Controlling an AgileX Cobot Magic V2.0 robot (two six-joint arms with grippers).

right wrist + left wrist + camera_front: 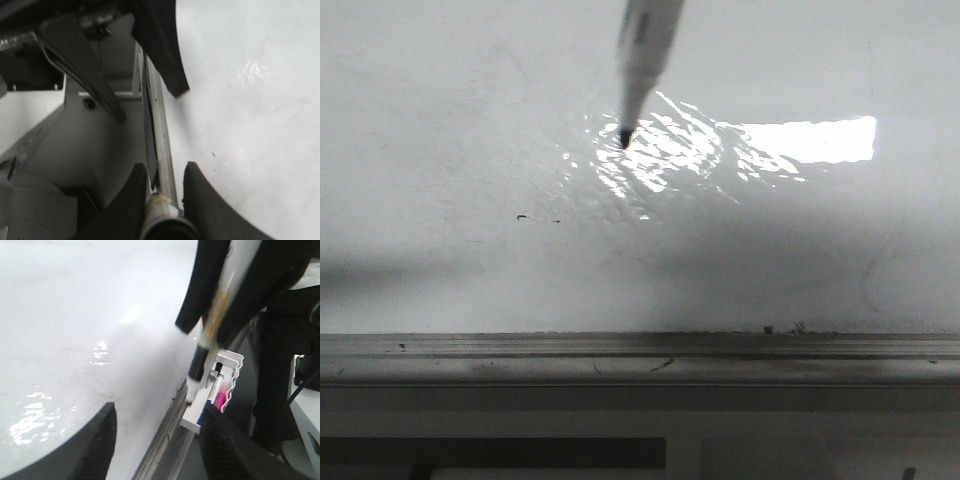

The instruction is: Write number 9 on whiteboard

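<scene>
The whiteboard (470, 120) fills the front view, glossy white with bright glare; it also shows in the left wrist view (75, 315) and the right wrist view (250, 100). A white marker (645, 55) comes down from above, its dark tip at the board beside the glare; I cannot tell if it touches. My right gripper (162, 197) is shut on the marker (161, 212). The left wrist view shows that gripper (207, 332) and the marker (199, 360). My left gripper (160, 440) is open and empty over the board's edge. The number 9 is not in view.
A tiny black dash (523, 217) marks the board left of the marker tip. The grey metal ledge (640, 350) runs along the board's near edge. A white wire tray (235, 365) with several markers hangs beside the ledge. A dark figure (280, 365) stands behind it.
</scene>
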